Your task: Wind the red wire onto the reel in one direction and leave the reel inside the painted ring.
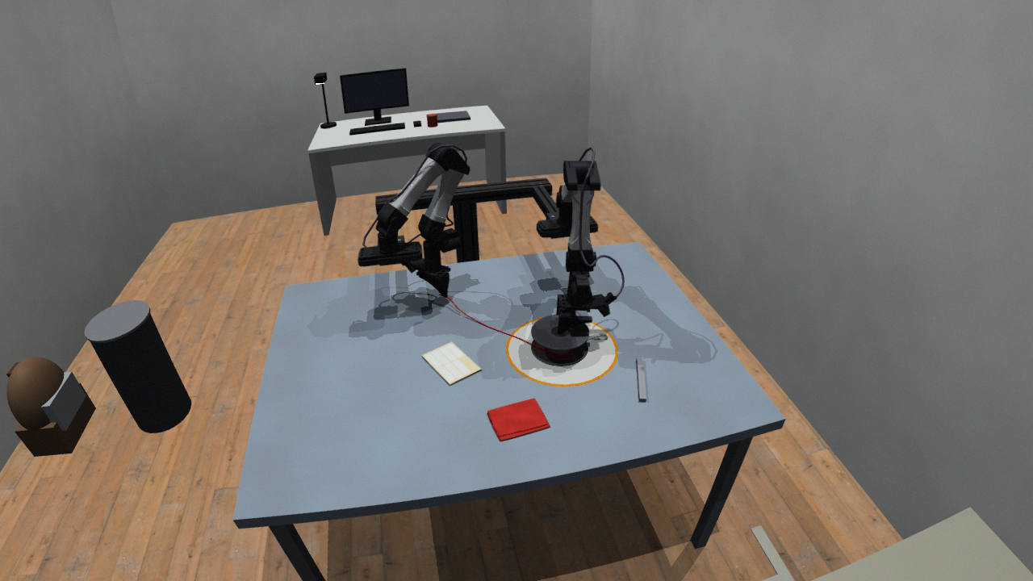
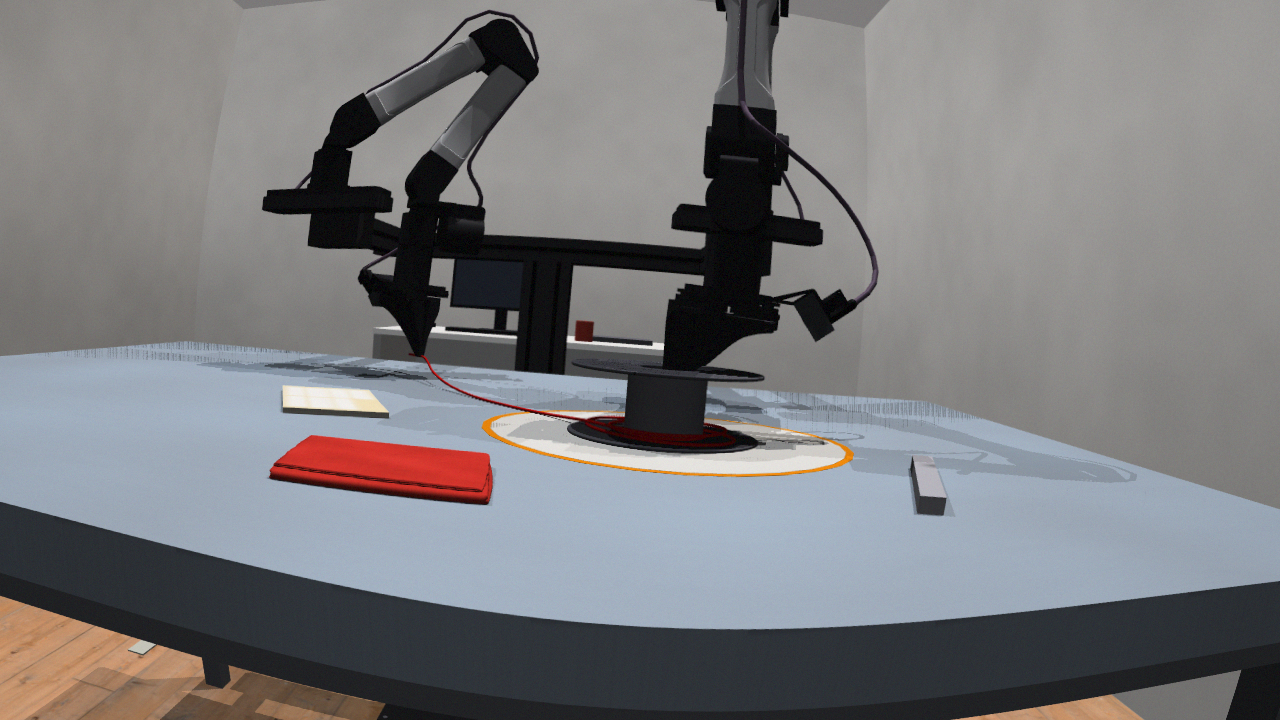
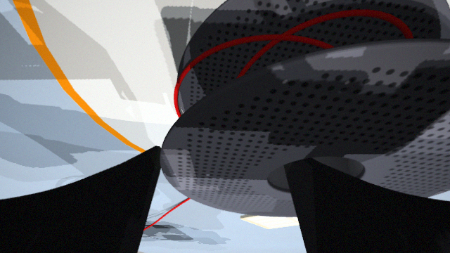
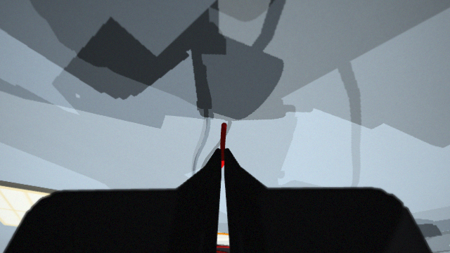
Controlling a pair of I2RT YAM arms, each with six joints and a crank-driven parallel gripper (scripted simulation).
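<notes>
The black reel (image 1: 545, 334) (image 2: 664, 402) (image 3: 351, 105) lies flat towards the back of the painted ring (image 1: 563, 385) (image 2: 851, 457) (image 3: 65, 84). Its rear clearance is hard to tell. Red wire (image 2: 666, 438) (image 3: 358, 13) (image 4: 223, 135) lies in loose loops on the lower flange, one at its rim; an unwound length runs to my right gripper. My left gripper (image 1: 564, 328) (image 2: 693, 364) (image 3: 222, 150) is open at the upper flange, one finger by its rim, the other over its middle. My right gripper (image 1: 445, 294) (image 2: 419, 353) (image 4: 222, 152) is shut on the wire near its end, low over the table.
A cream gridded tile (image 1: 450, 362) (image 2: 332, 400) lies left of the ring in the top view. A folded red cloth (image 1: 517, 419) (image 2: 383, 467) lies in front of it, and a grey bar (image 1: 641, 380) (image 2: 927, 484) lies to the right.
</notes>
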